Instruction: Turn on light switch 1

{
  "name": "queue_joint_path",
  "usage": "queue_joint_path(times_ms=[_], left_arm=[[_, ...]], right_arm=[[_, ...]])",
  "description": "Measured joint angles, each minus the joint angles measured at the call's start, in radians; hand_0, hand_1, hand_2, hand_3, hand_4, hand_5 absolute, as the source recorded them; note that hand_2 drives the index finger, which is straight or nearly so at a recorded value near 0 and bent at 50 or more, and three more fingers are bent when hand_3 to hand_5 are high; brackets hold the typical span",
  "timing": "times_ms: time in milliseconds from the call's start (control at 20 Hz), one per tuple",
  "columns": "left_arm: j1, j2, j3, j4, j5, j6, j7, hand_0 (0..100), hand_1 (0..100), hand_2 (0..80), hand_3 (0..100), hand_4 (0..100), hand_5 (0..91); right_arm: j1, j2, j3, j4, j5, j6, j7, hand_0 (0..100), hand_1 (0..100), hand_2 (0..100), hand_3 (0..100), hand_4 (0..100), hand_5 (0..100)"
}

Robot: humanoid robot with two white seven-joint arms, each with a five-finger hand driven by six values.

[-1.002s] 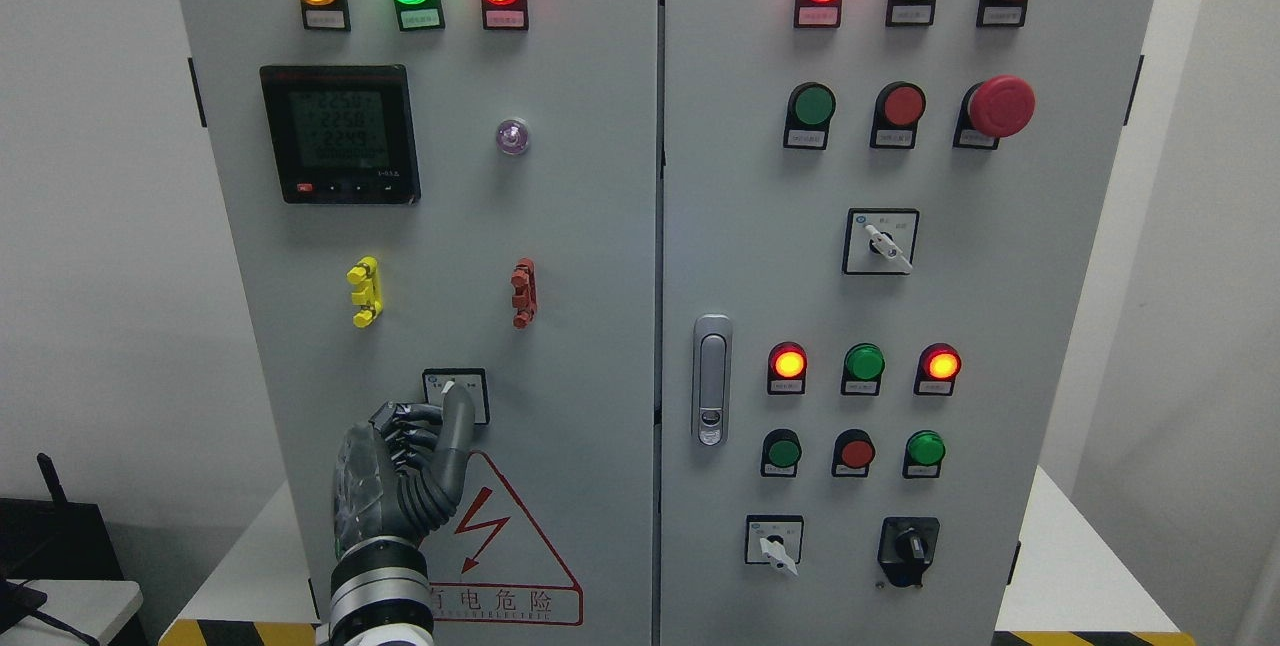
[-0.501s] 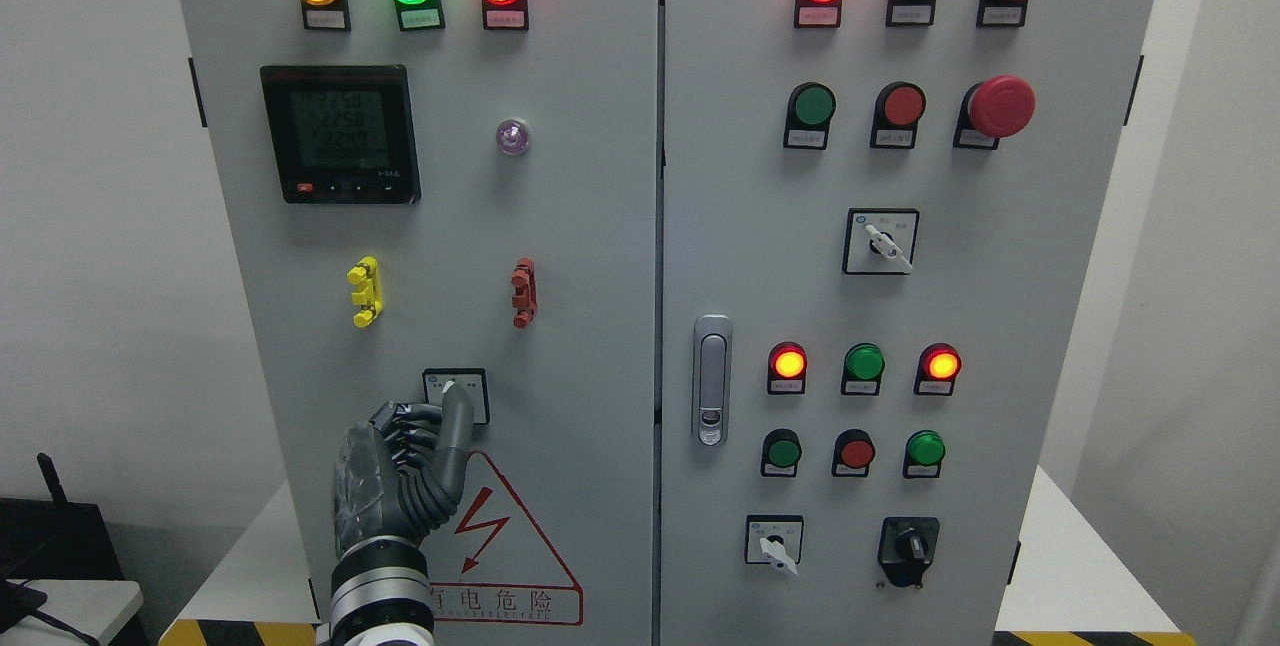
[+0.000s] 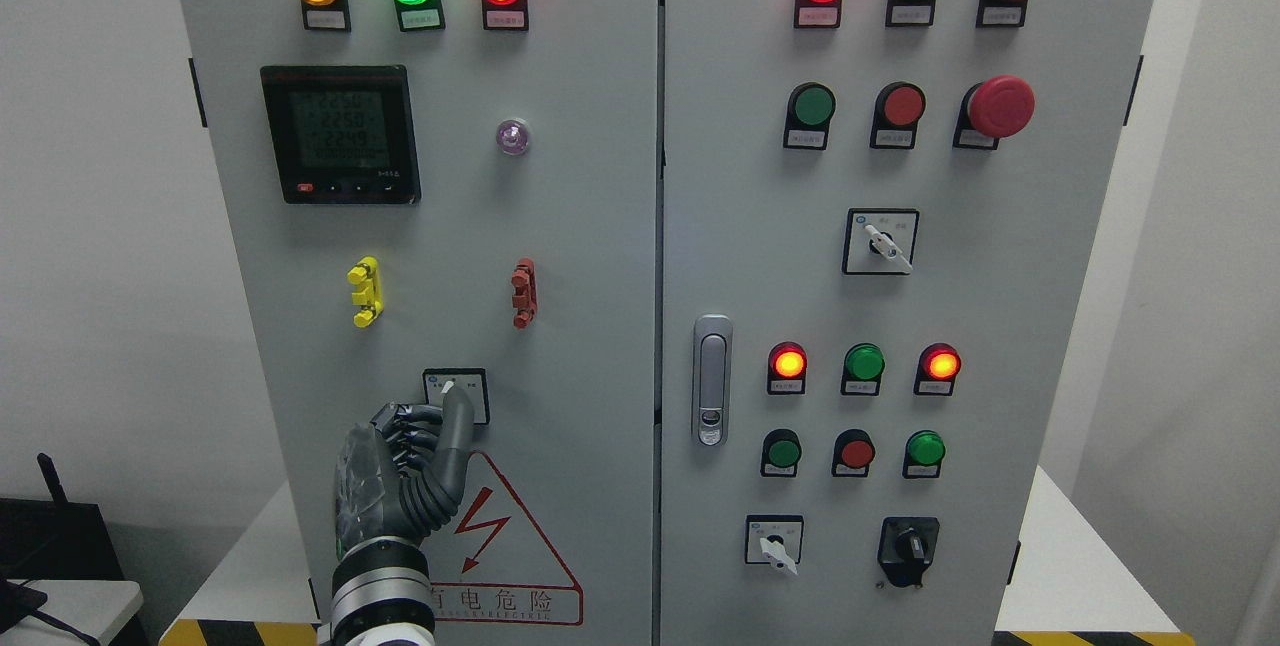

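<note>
From the head view I have my left hand, dark grey and segmented, raised against the lower part of the left door of the pale grey metal control cabinet. Most of its fingers are curled into the palm, holding nothing, while one finger reaches up and touches the small rotary selector switch in its black square frame, which sits just above the red-bordered lightning warning triangle. I take this to be light switch 1; its white pointer leans a little left of upright. My right hand is out of view. The risk I see is the fingertip sliding off the short knob instead of turning it, since it presses from below with a single contact and no pinch. Pushing harder could scrape the panel or turn the switch the wrong way. Compared with a second ago, almost nothing differs: hand, pointer and indicator lamps look the same, so I judge the turn has not begun.
</note>
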Motion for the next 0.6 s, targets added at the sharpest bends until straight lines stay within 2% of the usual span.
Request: queue_joint_path(times_ms=[601], left_arm=[[-0.003,0.000,-0.002,0.006,0.000,0.000,0.000,51,28,45.6,78,87,86.8]], right_arm=[[0.000,0.000,0.000,0.000,0.000,0.000,0.000,12,39,0,0,0,0]])
